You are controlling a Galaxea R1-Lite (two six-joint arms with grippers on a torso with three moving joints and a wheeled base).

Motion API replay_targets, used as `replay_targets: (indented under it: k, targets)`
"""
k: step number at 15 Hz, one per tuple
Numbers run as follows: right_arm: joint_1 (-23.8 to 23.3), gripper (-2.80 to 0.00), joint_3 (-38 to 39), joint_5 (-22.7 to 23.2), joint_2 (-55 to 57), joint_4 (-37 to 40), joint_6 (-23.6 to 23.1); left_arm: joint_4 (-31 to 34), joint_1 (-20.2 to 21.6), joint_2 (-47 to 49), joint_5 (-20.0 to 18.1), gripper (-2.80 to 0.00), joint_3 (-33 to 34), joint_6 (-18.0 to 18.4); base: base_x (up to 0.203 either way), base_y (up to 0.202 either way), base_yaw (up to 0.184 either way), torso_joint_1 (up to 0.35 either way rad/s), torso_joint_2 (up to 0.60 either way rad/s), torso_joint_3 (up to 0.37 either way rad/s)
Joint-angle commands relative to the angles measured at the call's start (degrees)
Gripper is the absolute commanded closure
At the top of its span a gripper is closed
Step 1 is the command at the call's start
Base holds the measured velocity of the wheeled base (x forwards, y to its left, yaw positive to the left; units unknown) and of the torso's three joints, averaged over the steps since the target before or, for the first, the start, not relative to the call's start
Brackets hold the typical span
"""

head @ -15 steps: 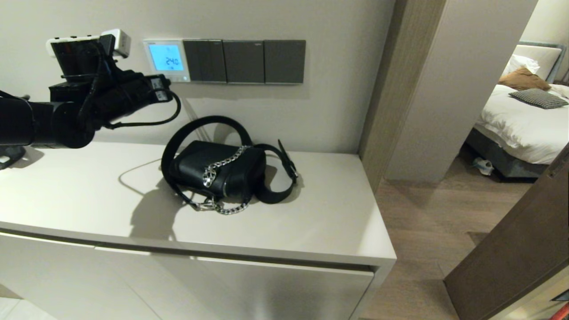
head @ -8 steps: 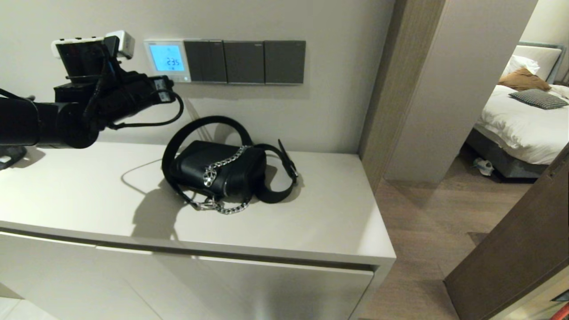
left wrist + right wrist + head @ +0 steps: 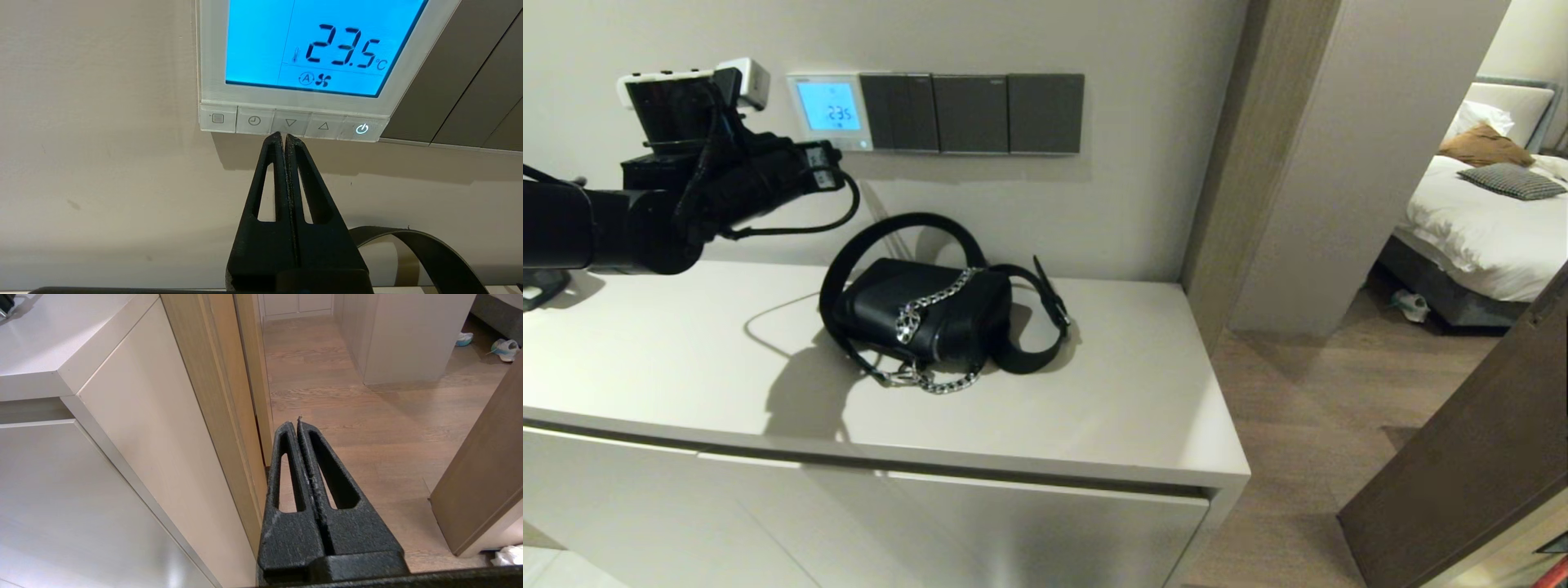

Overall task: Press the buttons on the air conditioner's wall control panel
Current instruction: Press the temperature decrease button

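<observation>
The white wall control panel hangs on the wall, its screen lit light blue and reading 23.5. In the left wrist view the panel fills the top, with the buttons in a row under the screen. My left gripper is shut, its tips at the lower edge of the down-arrow key; I cannot tell if they touch it. In the head view the left gripper sits just below the panel. My right gripper is shut and empty, parked low beside the cabinet over the wood floor.
Three dark grey switch plates adjoin the panel on the right. A black handbag with a chain and strap lies on the white cabinet top under the panel. A doorway with a bed opens on the right.
The screen reading dropped from 24.0 to 23.5. My left arm barely moved.
</observation>
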Motion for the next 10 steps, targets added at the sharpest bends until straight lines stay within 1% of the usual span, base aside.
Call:
replay_targets:
  k: [1, 10]
  targets:
    - [0.01, 0.00, 0.09, 0.01, -0.02, 0.00, 0.02, -0.36, 0.09, -0.70, -0.03, 0.00, 0.12, -0.08, 0.000, 0.000, 0.000, 0.000, 0.00, 0.000]
    - [0.01, 0.00, 0.09, 0.01, -0.02, 0.00, 0.02, -0.45, 0.06, 0.65, 0.14, 0.00, -0.32, 0.01, 0.000, 0.000, 0.000, 0.000, 0.00, 0.000]
